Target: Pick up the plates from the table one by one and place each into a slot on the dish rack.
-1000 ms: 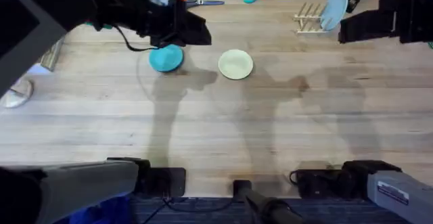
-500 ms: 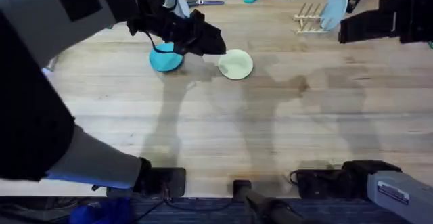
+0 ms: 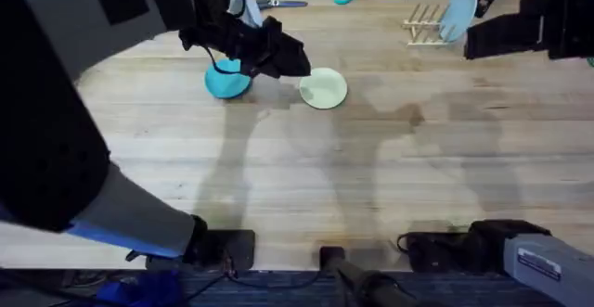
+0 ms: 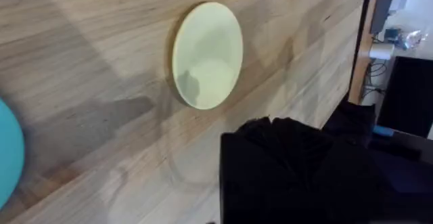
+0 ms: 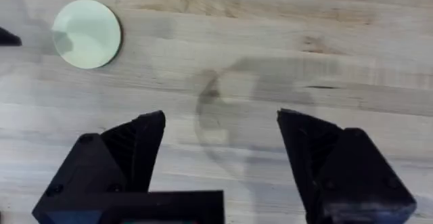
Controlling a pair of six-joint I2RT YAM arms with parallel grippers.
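The left gripper [image 3: 295, 63] hovers between the turquoise plate [image 3: 225, 81] and pale yellow plate [image 3: 324, 88] flat on the surface [image 3: 297, 177]; its fingers are shut. The right gripper's [image 5: 220, 143] fingers spread wide, empty, near the dish rack [image 3: 425, 27]. Next: a plate grasp.

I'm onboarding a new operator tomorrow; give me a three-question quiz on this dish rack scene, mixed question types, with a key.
1. True or false: the pale yellow plate lies flat on the table.
2. Which plate already stands in the dish rack? A) turquoise B) pale yellow C) pale grey-blue
3. Fill in: the right gripper has its jaws ____.

Key:
1. True.
2. C: the pale grey-blue plate is in the rack; the turquoise plate is on the table, partly under the left arm.
3. Open, with bare table between them.
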